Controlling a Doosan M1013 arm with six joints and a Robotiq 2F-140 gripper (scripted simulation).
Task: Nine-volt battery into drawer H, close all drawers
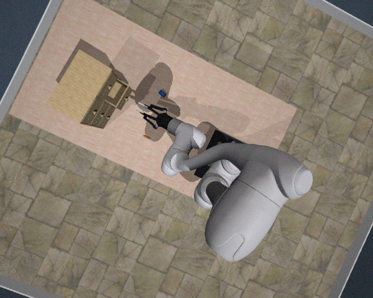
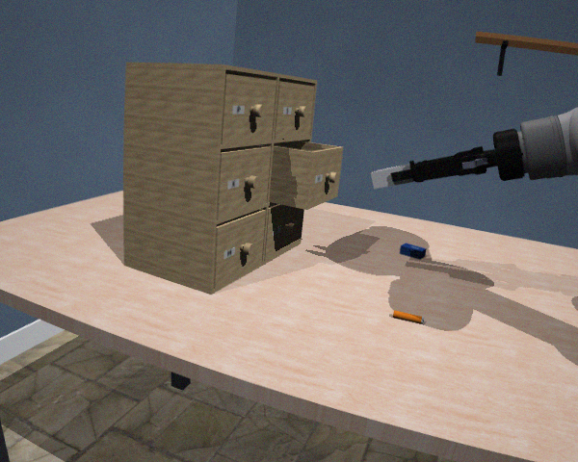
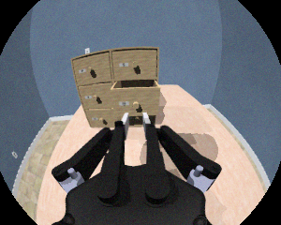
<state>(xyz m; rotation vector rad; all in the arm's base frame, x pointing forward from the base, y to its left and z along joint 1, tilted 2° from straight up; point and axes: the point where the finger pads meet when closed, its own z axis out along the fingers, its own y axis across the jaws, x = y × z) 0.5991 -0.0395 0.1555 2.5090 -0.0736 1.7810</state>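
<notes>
The small chest stands upright with two columns of three drawers. Its middle drawer in the right column is pulled well out and looks about level. Its label looks like H but is blurred. The other drawers look pushed in. The blue block, apparently the nine-volt battery, lies on the table. My gripper is slightly open and empty. It points at the open drawer's knob, a short gap in front of it, not touching.
An orange cylindrical battery lies on the table, nearer its edge than the blue block. The open drawer overhangs the bottom right drawer, which is in shadow. A wooden shelf is on the wall behind.
</notes>
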